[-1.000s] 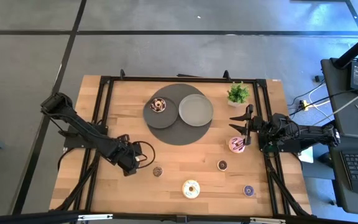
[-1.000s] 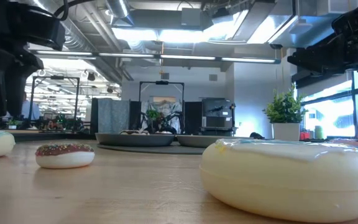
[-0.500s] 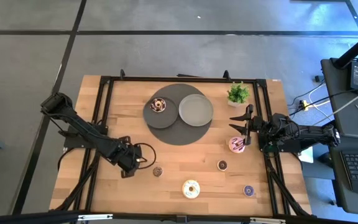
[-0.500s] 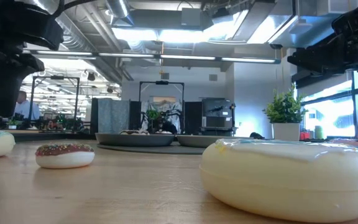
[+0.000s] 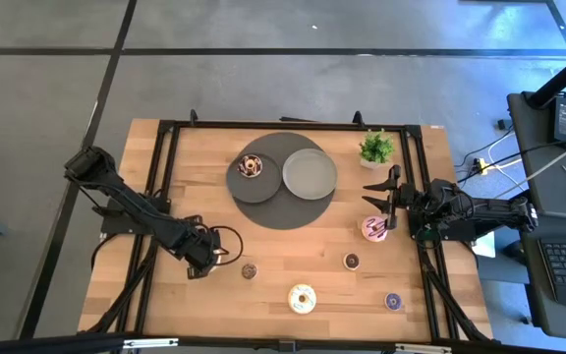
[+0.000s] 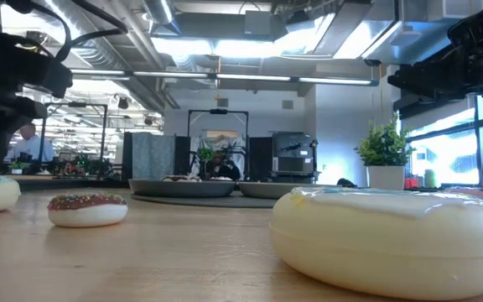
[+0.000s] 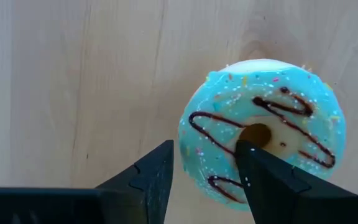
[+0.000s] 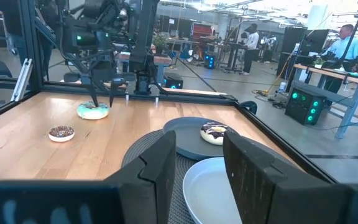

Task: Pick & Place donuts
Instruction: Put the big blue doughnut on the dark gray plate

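Note:
The teal-iced donut [image 7: 263, 134] with chocolate drizzle lies flat on the wood. My left gripper [image 7: 207, 149] hangs open over it, pointing down, with one finger over the wood beside its rim and the other above its hole. From across the table I see that gripper [image 8: 101, 98] just over the donut [image 8: 93, 111]. My right gripper [image 5: 381, 208] waits open by the pink donut [image 5: 374, 228]. The cream donut [image 5: 302, 298], two tiny brown donuts [image 5: 250, 270] [image 5: 352, 261] and the purple one [image 5: 393, 301] lie on the table. A chocolate-topped donut [image 5: 252, 166] sits on a plate.
A dark round mat [image 5: 273, 211] at the table's far middle carries a dark plate [image 5: 239, 182] and a grey plate [image 5: 310, 172]. A potted plant [image 5: 376, 147] stands by the right arm. Black frame rails [image 5: 165, 197] run along the table's sides. People show in the room beyond.
My left gripper has drifted a little toward the table's left and near edge while staying over the teal donut. The right arm and all donuts have kept still.

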